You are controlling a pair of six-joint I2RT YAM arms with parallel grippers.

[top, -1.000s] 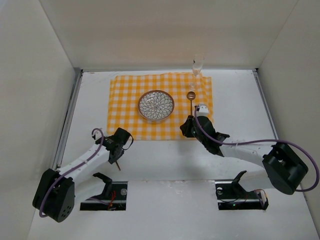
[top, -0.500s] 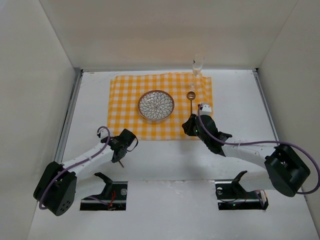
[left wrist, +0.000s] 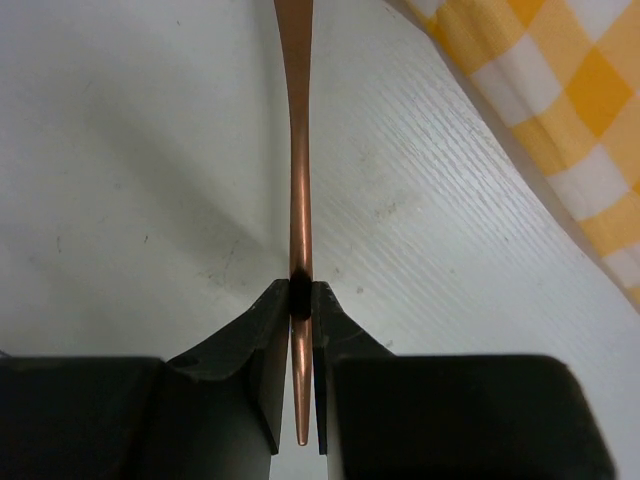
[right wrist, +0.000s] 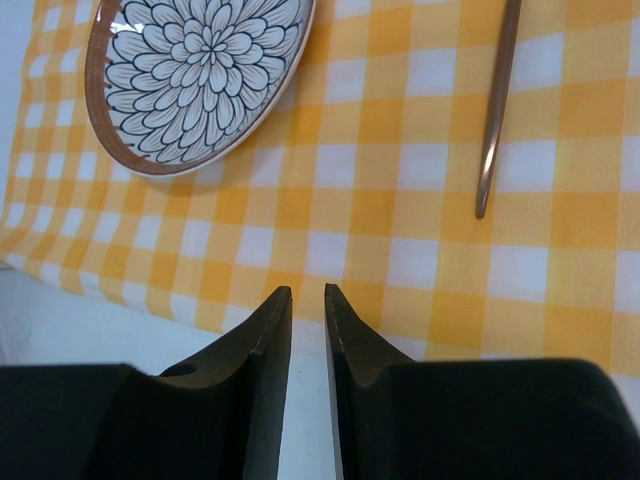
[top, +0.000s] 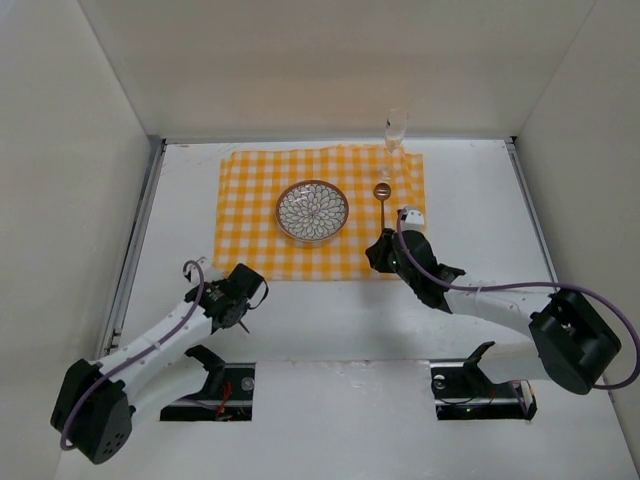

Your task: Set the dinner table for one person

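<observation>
My left gripper (top: 240,303) is over the white dinner table (top: 330,320), just below the front left corner of the yellow checked cloth (top: 250,200). It is shut on the thin copper handle of a utensil (left wrist: 298,150); the utensil's head is out of view. My right gripper (right wrist: 307,290) hovers at the cloth's front edge with its jaws nearly together and nothing between them. A flower-patterned plate (top: 312,212) sits mid-cloth. To its right a copper spoon (top: 381,198) lies lengthwise. A clear stemmed glass (top: 396,135) stands at the cloth's back right corner.
White walls (top: 90,150) close in the table on the left, back and right. Both arm bases (top: 210,385) stand at the near edge. The spoon's handle tip (right wrist: 482,205) lies up and to the right of my right fingers.
My left gripper has shifted slightly back toward the near edge with the copper utensil held. The right gripper has barely moved, staying just short of the spoon's handle.
</observation>
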